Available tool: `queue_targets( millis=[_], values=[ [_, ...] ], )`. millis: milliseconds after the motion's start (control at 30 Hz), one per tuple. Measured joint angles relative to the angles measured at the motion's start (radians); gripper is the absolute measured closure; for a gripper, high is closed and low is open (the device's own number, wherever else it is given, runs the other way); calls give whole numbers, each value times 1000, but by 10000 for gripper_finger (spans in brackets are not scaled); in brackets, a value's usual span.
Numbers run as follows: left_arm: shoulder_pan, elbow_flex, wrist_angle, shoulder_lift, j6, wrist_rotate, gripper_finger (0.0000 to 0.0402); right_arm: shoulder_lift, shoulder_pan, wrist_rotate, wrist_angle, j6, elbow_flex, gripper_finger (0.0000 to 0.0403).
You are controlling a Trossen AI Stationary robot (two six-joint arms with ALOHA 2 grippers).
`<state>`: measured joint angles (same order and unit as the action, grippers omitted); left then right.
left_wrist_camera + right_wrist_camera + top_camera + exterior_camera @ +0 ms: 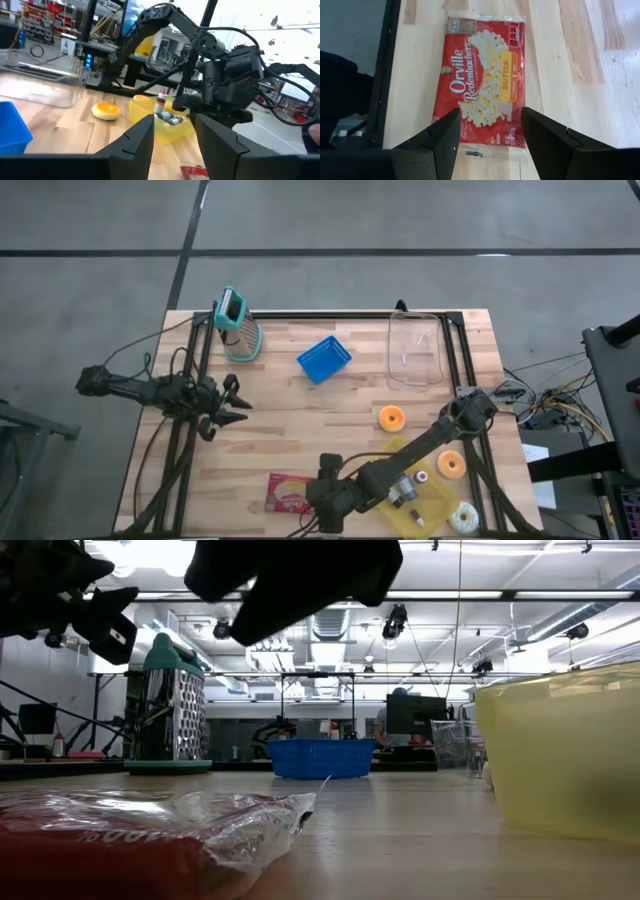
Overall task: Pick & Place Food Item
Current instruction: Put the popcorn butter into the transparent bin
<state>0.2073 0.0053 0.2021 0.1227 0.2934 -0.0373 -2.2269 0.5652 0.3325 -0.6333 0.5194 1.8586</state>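
A red popcorn bag (487,85) in clear wrap lies flat on the wooden table near its front edge (288,492); it also fills the near left of the low view (140,840). My right gripper (490,135) hangs open above the bag's right end (325,498), slanting down, one finger over each long side, clear of it. A blue basket (323,360) stands at the table's middle far side. My left gripper (235,402) waits open and level at the table's left, with nothing between its fingers (174,135).
A yellow tray (420,490) with small bottles sits under my right arm. Orange donuts (391,417) (451,465) and a pale one (465,515) lie at the right. A clear container (415,348) and a grater (238,325) stand along the far edge.
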Motion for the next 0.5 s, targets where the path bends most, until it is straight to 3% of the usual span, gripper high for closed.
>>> queue_targets(
  millis=[133, 300, 500],
  values=[
    [3, 16, 14, 20, 1, 0, 250, 0, 0, 0, 0, 0, -17, 200],
    [3, 123, 18, 65, -63, 3, 250, 0, -1, 0, 0, 0, -29, 200],
    [5, 258, 1, 211, -130, 3, 250, 0, -2, 0, 0, 0, -30, 200]
  ],
)
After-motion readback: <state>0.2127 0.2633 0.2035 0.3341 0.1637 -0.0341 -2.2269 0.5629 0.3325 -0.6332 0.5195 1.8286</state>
